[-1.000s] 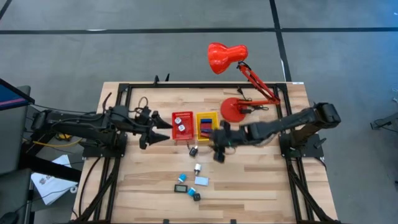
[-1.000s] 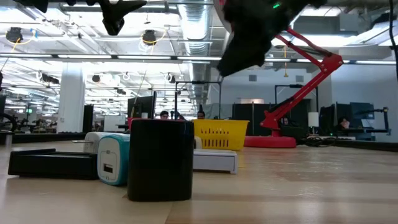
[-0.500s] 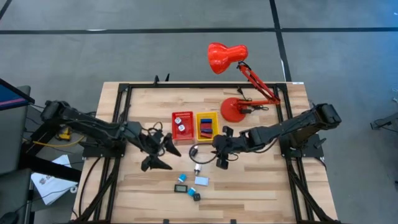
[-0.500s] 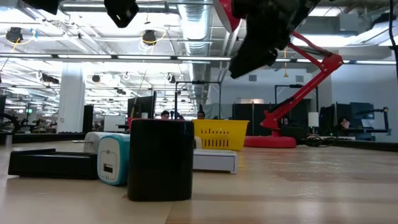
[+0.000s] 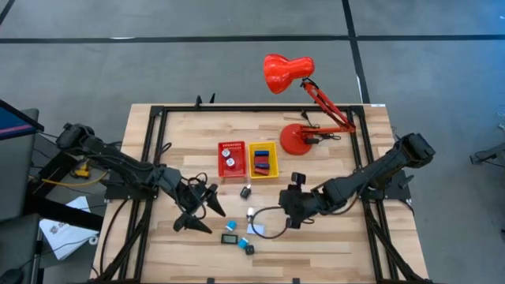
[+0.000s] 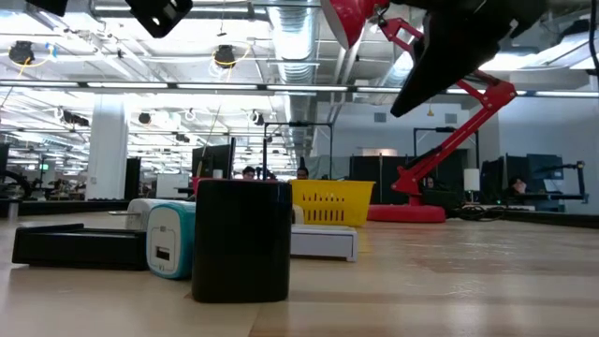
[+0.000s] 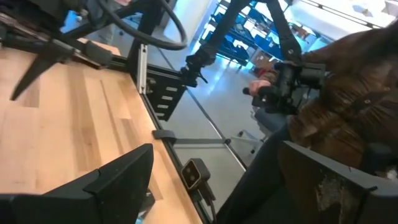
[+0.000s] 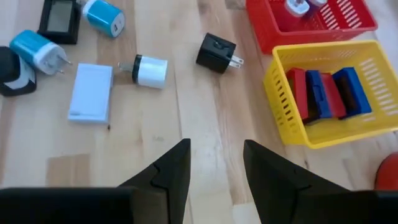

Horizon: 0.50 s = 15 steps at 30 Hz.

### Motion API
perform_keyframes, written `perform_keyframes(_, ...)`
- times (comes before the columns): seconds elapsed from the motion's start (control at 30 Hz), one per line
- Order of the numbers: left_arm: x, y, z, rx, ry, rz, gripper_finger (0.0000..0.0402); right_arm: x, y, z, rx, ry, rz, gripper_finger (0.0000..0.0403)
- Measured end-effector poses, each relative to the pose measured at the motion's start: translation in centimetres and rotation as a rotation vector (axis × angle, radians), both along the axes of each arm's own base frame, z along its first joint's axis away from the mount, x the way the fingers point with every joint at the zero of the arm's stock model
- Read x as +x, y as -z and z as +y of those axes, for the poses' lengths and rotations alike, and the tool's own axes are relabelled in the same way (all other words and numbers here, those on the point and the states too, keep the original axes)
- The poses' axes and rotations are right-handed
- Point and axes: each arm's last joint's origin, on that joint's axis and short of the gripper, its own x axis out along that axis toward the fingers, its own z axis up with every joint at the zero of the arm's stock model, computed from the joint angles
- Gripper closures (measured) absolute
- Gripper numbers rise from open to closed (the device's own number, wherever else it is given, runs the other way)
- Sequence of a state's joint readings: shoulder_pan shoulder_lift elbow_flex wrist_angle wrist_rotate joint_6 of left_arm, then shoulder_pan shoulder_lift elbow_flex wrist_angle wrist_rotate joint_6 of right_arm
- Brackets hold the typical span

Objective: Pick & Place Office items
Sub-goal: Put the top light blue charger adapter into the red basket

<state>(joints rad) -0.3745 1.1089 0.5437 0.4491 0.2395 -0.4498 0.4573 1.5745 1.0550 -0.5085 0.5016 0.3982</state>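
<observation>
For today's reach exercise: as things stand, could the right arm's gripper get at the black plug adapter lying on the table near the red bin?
Probably yes. The right gripper hangs open and empty above bare table, and the black plug adapter lies alone ahead of it, apart from the red bin and the white plug.

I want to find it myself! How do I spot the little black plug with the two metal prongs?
Start at the yellow bin beside the red bin. On the bare wood just in front of them lies the black plug, alone. It is the only all-black cube with two silver prongs; the nearby white plug is pale, two others blue.
</observation>
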Motion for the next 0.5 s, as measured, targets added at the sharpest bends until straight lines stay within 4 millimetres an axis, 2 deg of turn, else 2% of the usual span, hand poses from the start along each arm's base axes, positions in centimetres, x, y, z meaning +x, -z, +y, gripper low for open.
perform_keyframes(0.27, 0.5, 1.3, -0.9, 0.005, -0.009, 0.067, 0.0055, 0.2, 0.0, -0.4, 0.042, 0.060, -0.014, 0.0262)
perform_keyframes(0.5, 0.9, 1.0, -1.7, -0.179, -0.008, 0.094, 0.0058, 0.4, 0.0, -1.1, 0.042, 0.086, -0.014, 0.0262)
